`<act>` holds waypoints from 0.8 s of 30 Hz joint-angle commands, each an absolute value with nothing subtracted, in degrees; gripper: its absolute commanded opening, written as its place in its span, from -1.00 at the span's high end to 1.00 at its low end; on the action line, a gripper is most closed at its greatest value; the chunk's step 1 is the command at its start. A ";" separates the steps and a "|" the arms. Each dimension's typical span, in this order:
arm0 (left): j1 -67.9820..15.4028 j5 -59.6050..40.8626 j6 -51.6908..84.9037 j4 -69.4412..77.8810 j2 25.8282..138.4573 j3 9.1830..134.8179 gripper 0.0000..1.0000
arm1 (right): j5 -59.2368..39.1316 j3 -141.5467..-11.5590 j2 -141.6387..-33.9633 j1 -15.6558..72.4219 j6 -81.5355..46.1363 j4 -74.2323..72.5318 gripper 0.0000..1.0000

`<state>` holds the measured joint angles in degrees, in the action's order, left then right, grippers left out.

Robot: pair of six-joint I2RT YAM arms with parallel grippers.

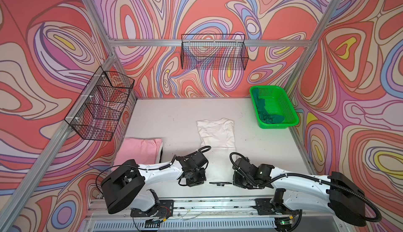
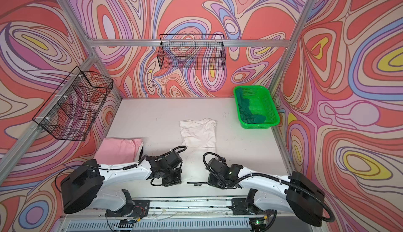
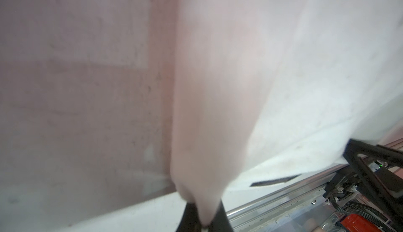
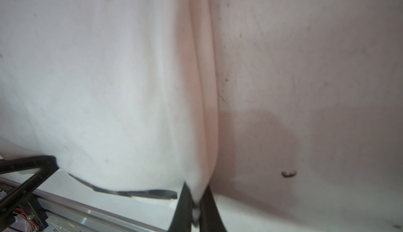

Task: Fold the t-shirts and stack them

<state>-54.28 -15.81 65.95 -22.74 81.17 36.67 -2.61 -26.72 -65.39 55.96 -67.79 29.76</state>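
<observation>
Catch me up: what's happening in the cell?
Both arms work the white t-shirt mid-table: left pincer and right pincer are each shut on its near edge. The pink t-shirt lies folded at the left. The dark green t-shirt is crumpled in the green basket, far right.

We find open surface [image 1: 165, 115] left of and behind the white t-shirt [image 1: 217, 132]. To its right the green basket [image 1: 278, 125] blocks the far corner; to its near left lies the pink t-shirt [image 1: 139, 150], and farther left a wire basket [image 1: 98, 106] juts in overhead.
</observation>
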 commanded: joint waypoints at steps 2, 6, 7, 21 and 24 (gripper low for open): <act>-53.70 -10.82 65.68 -29.73 78.07 36.78 1.00 | -1.07 -26.75 -65.12 56.21 -68.04 32.89 1.00; -53.71 -11.22 66.93 -31.51 72.80 36.73 1.00 | -0.38 -28.29 -62.76 56.18 -68.53 34.32 1.00; -53.79 -11.07 67.06 -32.49 71.54 37.12 1.00 | -0.20 -28.99 -62.27 56.17 -68.55 34.95 1.00; -52.71 -6.78 65.21 -44.80 63.35 51.11 1.00 | 8.80 -45.04 -57.61 56.11 -66.39 45.66 1.00; -50.14 -7.22 63.35 -45.42 63.71 53.81 1.00 | 10.56 -48.69 -58.73 55.52 -64.80 46.81 1.00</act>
